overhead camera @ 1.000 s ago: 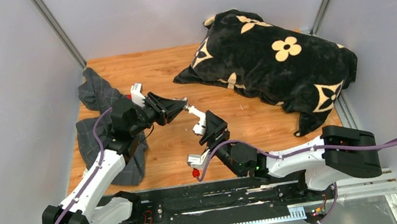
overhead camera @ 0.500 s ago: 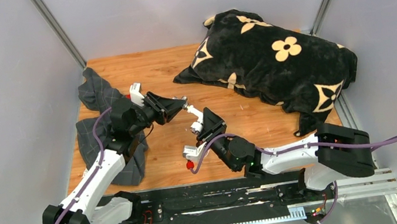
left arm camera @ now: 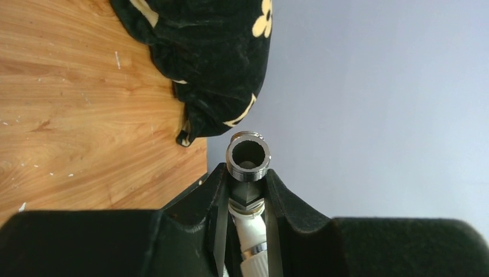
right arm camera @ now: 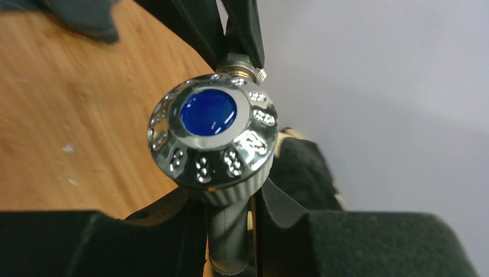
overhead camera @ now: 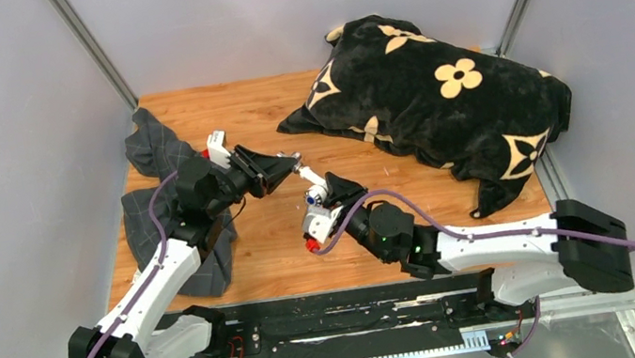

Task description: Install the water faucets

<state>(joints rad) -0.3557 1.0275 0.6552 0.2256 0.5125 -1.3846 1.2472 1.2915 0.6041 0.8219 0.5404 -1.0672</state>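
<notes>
Counter (overhead camera: 236, 106) of wood; black flowered cushion (overhead camera: 434, 95) at far right. Left hand (left arm camera: 248, 186) clamps the tap's chrome end fitting, its threaded chrome end (left arm camera: 248, 157) held above the counter. Right hand (right arm camera: 230, 202) grips the white tap body close by the blue-capped chrome knob (right arm camera: 212, 130). I should align the axes first, then turn under light pressure to avoid cross-threading.

Wooden table (overhead camera: 232, 106), black flowered cushion (overhead camera: 436, 104) at its far right, grey checked cloth (overhead camera: 148, 152) along its left edge
</notes>
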